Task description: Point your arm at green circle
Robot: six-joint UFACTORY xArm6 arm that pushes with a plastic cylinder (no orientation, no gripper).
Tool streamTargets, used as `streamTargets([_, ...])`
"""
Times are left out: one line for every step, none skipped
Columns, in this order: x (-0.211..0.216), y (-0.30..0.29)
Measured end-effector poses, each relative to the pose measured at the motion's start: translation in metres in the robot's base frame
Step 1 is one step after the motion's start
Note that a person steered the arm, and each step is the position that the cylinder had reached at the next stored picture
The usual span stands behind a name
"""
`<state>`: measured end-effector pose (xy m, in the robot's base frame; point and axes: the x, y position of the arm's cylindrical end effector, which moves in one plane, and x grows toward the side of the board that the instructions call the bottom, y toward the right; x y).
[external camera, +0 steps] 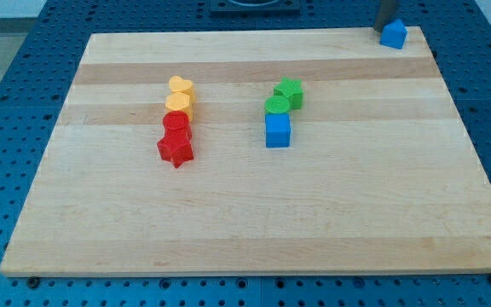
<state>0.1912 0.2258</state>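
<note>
The green circle (277, 106) lies a little right of the board's middle, touching a green star (289, 90) above it and a blue cube (278, 130) below it. My tip (382, 28) is at the view's top right corner of the board, right beside a small blue block (393, 34) and on its left side. The tip is far from the green circle, up and to the right of it. Only the lowest part of the rod shows.
Left of the middle, a column of blocks stands close together: a yellow heart (181, 85), a second yellow block (178, 103), a red circle (176, 124) and a red star (176, 150). The wooden board (245, 222) lies on a blue perforated table.
</note>
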Motion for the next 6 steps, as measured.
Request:
streamTargets([0.000, -0.007])
streamTargets([0.000, -0.035])
streamTargets([0.003, -0.088])
streamTargets([0.027, -0.138])
streamTargets([0.072, -0.175])
streamTargets([0.103, -0.197])
